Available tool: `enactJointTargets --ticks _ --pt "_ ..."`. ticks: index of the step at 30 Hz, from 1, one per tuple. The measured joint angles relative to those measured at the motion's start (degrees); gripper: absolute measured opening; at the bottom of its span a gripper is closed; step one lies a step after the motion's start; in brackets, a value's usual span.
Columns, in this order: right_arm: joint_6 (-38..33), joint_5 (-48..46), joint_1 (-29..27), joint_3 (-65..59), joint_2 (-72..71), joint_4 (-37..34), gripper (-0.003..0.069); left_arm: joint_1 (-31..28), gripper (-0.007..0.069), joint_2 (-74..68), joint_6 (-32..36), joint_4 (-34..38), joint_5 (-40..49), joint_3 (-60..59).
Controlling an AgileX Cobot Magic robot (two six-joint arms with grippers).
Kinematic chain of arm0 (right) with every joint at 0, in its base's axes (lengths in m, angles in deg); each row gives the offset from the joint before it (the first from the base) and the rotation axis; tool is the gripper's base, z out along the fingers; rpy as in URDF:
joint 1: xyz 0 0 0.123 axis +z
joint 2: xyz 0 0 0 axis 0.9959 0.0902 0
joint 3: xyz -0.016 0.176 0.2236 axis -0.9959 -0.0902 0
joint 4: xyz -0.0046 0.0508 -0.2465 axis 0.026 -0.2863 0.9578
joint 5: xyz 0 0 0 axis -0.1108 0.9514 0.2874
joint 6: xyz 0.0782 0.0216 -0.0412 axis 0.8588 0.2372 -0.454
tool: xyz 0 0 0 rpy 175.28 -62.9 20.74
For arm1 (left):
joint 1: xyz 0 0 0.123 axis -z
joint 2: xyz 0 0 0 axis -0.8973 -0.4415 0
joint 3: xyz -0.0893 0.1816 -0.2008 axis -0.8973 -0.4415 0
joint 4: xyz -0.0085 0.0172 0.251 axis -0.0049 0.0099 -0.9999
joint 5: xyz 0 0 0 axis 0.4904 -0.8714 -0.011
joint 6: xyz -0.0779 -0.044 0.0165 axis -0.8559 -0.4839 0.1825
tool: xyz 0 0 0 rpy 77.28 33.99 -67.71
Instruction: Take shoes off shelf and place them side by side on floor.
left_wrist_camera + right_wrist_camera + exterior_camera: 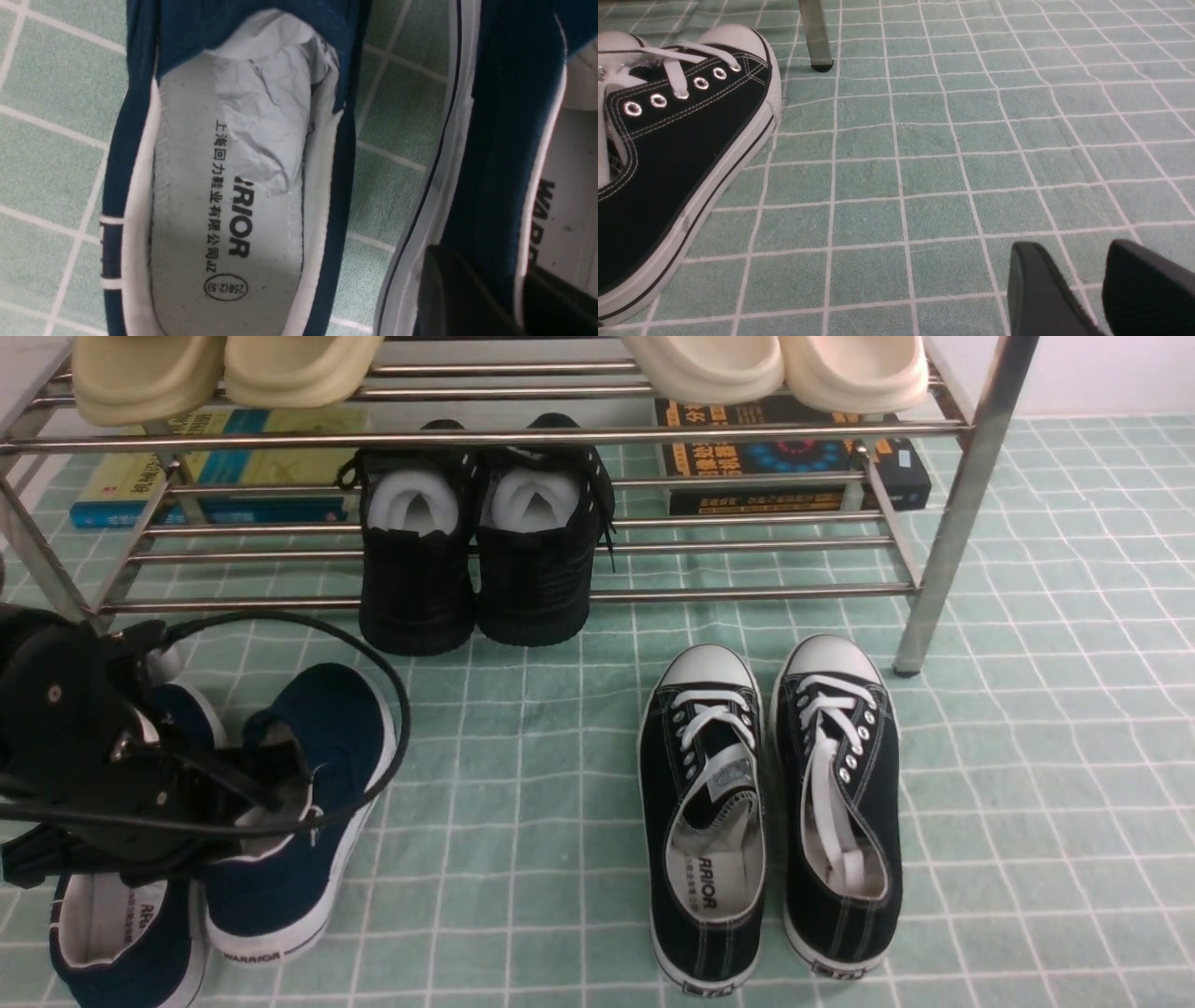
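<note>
Clamping the inner navy shoe (322,728) by its side wall, left gripper (486,273) lets me square it beside its mate (112,933) on the floor (523,784); right gripper (1078,266) parted, empty.

Open green floor (523,784) separates the navy slip-ons (317,737) from the black lace-up sneakers (812,821); the shoe rack's leg (957,523) and paper-stuffed black shoes (420,579) hem the far side.

Left gripper (280,784) pinching shoe (317,719); right gripper (1076,249) jaws parted.
</note>
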Motion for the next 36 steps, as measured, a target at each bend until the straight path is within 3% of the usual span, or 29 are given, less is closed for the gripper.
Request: enactJointTargets --ticks 7,11,15,17,19,20,23,29,36 --pt "0.0 0.0 0.0 0.0 0.0 0.0 0.0239 0.0 0.0365 0.1 1.7 -0.2 5.3 6.4" --pt "0.0 0.0 0.0 0.0 0.0 0.0 0.0239 0.0 0.0388 1.1 7.6 -0.2 12.9 12.0" --pt "0.0 0.0 0.0 0.0 0.0 0.0 0.0239 0.0 0.0307 4.6 14.0 -0.2 23.0 18.6" --pt "0.0 0.0 0.0 0.0 0.0 0.0 0.0239 0.0 0.0181 9.7 16.4 -0.6 27.5 20.3" --pt "0.0 0.0 0.0 0.0 0.0 0.0 0.0239 0.0 0.0133 12.5 17.5 -0.8 28.7 20.3" --pt "0.0 0.0 0.0 0.0 0.0 0.0 0.0239 0.0 0.0061 16.2 19.1 -0.8 30.1 19.6" --pt "0.0 0.0 0.0 0.0 0.0 0.0 0.0239 0.0 0.0002 25.5 22.5 -0.5 30.7 15.7" --pt "0.0 0.0 0.0 0.0 0.0 0.0 0.0239 0.0 0.0001 47.8 28.9 4.9 23.1 -0.1" --pt "0.0 0.0 0.0 0.0 0.0 0.0 0.0239 0.0 0.0001 66.8 29.8 9.9 9.0 -17.4"
